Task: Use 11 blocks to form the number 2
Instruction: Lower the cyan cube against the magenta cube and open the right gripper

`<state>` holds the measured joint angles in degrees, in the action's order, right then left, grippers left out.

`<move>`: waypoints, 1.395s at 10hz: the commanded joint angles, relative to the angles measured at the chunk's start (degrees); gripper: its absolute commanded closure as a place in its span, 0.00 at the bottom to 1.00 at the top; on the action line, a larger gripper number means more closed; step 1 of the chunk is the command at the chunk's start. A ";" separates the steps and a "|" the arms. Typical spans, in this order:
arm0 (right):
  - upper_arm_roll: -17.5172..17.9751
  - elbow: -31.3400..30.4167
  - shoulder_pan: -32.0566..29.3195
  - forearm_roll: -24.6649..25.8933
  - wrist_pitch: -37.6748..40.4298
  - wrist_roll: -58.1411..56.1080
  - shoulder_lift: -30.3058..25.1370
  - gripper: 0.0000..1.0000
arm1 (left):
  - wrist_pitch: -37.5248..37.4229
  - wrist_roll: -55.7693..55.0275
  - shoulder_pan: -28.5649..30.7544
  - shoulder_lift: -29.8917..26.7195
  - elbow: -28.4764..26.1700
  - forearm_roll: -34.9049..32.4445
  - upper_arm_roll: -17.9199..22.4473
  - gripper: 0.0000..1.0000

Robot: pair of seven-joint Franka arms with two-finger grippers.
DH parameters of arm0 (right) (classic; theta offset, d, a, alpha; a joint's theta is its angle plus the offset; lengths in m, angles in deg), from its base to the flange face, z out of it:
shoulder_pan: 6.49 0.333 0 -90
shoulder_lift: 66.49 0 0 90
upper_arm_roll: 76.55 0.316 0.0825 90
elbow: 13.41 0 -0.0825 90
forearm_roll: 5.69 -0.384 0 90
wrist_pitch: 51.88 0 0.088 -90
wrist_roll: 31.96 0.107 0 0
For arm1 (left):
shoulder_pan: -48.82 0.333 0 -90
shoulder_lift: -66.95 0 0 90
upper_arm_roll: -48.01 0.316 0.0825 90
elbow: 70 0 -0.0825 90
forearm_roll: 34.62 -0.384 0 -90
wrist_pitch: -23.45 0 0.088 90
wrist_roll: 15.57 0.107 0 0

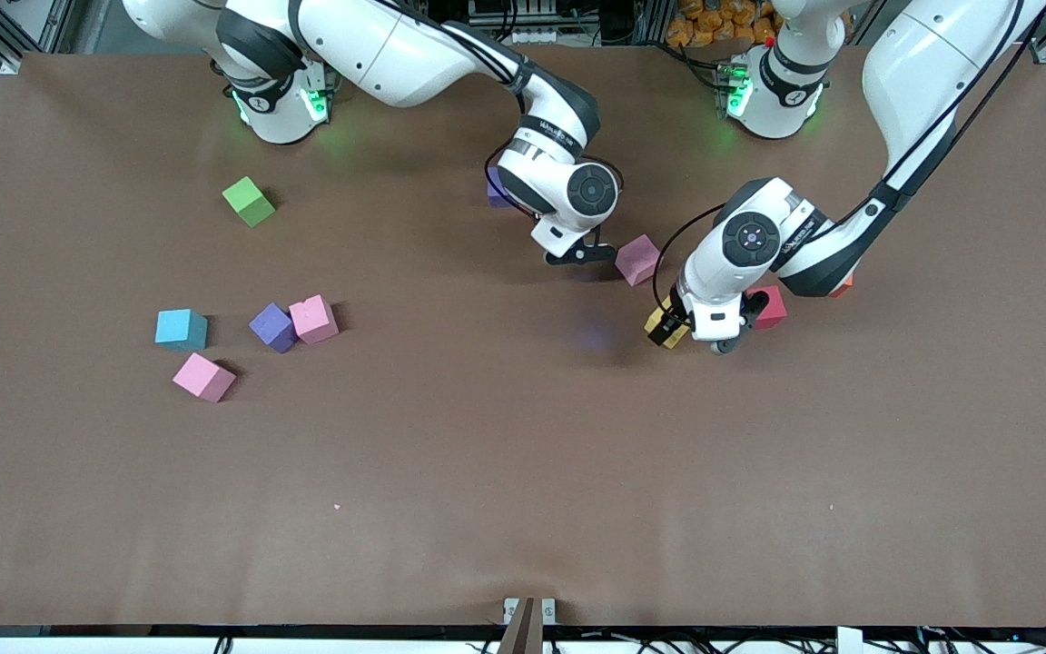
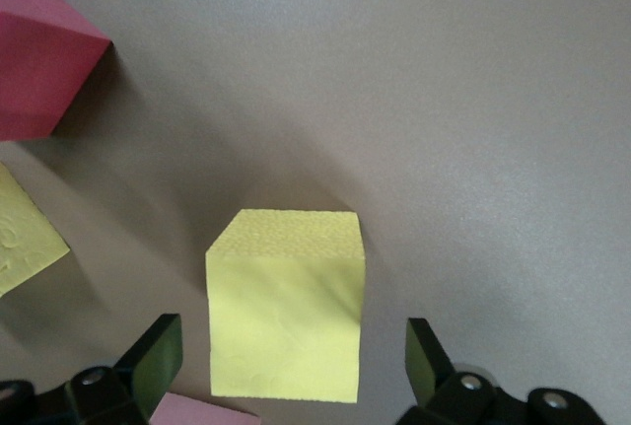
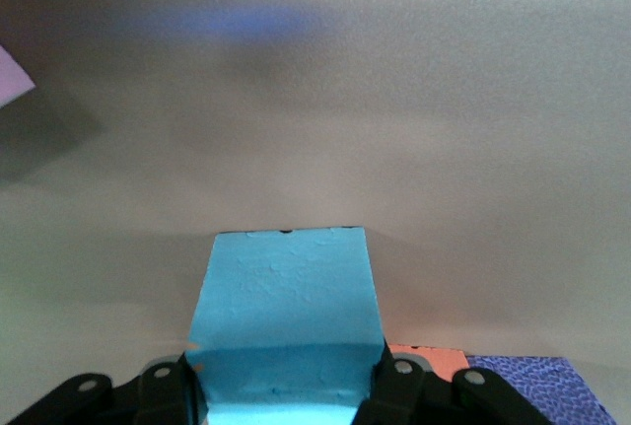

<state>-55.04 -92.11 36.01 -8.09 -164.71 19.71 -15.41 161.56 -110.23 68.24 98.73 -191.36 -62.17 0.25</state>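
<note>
Left gripper (image 2: 286,366) released, jaws straddling a small matte yellow foam cube (image 2: 284,307) on the brown counter (image 1: 523,472), beside a red foam cube (image 1: 769,306). Right gripper (image 3: 286,390) clenched on a light-blue foam cube (image 3: 286,321), beside a pink foam cube (image 1: 637,259). Cubes look light and squashy; pinch flat opposite faces, mid-height.

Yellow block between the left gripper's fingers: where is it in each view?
Front view: yellow block, partly hidden by the left gripper, toward the right arm's end from the red block.
Left wrist view: centred between the open fingers.
Right wrist view: not in it.
Shared landmark: the red block, also in the left wrist view.
</note>
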 commanded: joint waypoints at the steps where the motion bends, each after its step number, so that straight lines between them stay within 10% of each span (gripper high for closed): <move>1: -0.07 0.21 0.56 -0.68 -0.21 0.97 0.42 1.00 | 1.11 -1.40 0.01 0.91 -0.29 -1.63 0.03 0.00; 2: 0.02 0.21 0.56 -0.68 -0.03 0.97 0.42 1.00 | 1.11 -1.58 0.01 0.91 -0.28 -2.24 0.12 0.00; 3: 0.02 0.21 0.74 -0.77 -0.03 0.97 0.42 0.79 | 1.11 -1.58 0.01 1.26 -0.20 -2.25 0.21 0.00; 4: 0.02 0.21 0.74 -0.68 0.23 0.88 0.33 0.29 | 1.11 -1.58 0.01 1.70 -0.11 -2.86 0.21 0.00; 5: 0.02 0.21 0.65 -0.77 0.58 0.88 0.07 0.00 | 1.11 -1.67 0.01 2.22 0.07 -3.47 0.30 0.00; 10: 0.20 0.92 -2.50 -3.99 6.64 0.79 -6.15 0.00 | 1.11 -1.58 -0.08 3.81 0.59 -5.15 1.09 0.00; 11: 0.20 0.92 -4.43 -6.80 7.78 0.71 -8.35 0.00 | 1.11 -1.58 -0.08 3.90 0.59 -5.15 1.09 0.12; 14: 0.11 0.39 -11.62 -7.01 20.82 0.62 -15.03 0.00 | 1.11 -1.58 0.01 3.81 0.68 -5.15 1.09 0.89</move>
<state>-55.22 -89.55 27.84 -13.98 -149.07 19.85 -26.65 162.20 -110.27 68.32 102.06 -191.06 -65.24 1.27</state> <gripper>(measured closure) 0.000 0.410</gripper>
